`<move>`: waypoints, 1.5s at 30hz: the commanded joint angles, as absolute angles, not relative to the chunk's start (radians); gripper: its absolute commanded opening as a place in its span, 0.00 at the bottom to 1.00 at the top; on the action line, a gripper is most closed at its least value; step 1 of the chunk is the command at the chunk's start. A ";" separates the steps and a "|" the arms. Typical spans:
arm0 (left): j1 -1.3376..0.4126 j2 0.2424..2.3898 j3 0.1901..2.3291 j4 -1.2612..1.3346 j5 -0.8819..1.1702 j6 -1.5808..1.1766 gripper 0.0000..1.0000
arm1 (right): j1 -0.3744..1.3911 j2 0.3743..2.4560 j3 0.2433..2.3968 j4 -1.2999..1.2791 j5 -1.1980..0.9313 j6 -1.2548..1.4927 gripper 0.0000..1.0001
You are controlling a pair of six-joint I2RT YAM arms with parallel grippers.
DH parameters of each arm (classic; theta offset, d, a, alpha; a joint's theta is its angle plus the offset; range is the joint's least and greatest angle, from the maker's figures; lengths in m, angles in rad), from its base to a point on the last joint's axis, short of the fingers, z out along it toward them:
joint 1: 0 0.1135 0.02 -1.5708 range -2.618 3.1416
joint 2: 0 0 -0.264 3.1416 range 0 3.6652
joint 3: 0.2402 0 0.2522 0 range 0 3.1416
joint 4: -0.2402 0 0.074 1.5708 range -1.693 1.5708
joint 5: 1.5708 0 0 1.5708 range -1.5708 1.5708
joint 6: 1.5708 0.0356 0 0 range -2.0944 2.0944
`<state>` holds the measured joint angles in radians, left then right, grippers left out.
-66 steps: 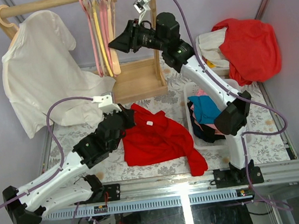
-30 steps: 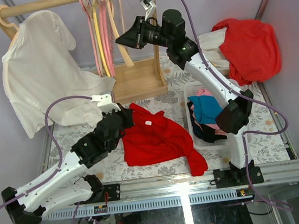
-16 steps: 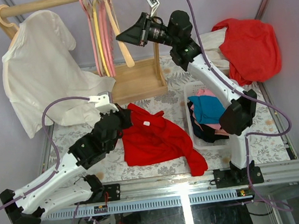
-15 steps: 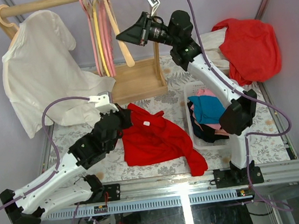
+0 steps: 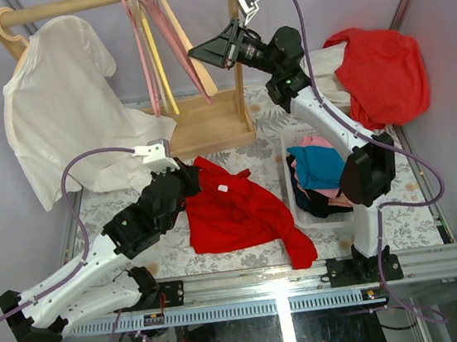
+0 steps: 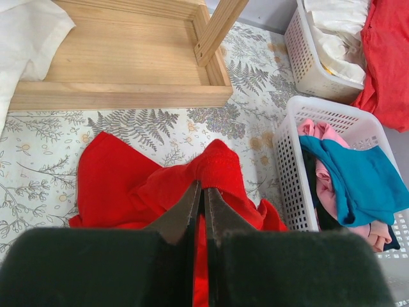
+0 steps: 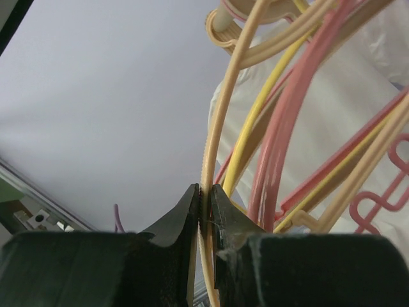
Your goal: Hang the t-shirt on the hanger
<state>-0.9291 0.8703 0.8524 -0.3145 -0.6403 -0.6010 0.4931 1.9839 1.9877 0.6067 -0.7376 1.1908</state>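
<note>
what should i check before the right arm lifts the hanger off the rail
1. Right fingers shut on hanger: ok.
2. Hanger hook free of the rail: not ok, it hangs there, tilted toward the arm.
3. Pink hangers clear of it: cannot tell, one lies close alongside.
4. Left fingers shut on t-shirt: ok.
5. T-shirt collar opened for the hanger: not ok, it lies bunched on the table.
</note>
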 commanded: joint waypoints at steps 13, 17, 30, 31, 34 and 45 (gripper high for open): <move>-0.932 0.865 0.884 -0.299 -0.667 -0.591 0.00 | 0.446 1.853 1.829 0.841 -0.638 1.228 0.00; -0.931 0.864 0.881 -0.299 -0.665 -0.595 0.00 | 0.430 1.821 1.780 0.843 -0.619 1.223 0.00; -0.932 0.867 0.877 -0.297 -0.662 -0.596 0.00 | 0.416 1.859 1.715 0.919 -0.632 1.296 0.02; -0.931 0.868 0.876 -0.296 -0.663 -0.598 0.00 | 0.415 1.866 1.720 0.917 -0.637 1.300 0.07; -0.932 0.869 0.874 -0.295 -0.664 -0.597 0.00 | 0.415 1.869 1.727 0.903 -0.646 1.297 0.24; -0.931 0.847 0.865 -0.296 -0.665 -0.597 0.00 | 0.416 1.851 1.872 0.462 -0.635 1.056 0.61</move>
<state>-0.9291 0.8703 0.8524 -0.3145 -0.6395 -0.6014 0.4213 1.8915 1.7748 0.6556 -0.6472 1.2095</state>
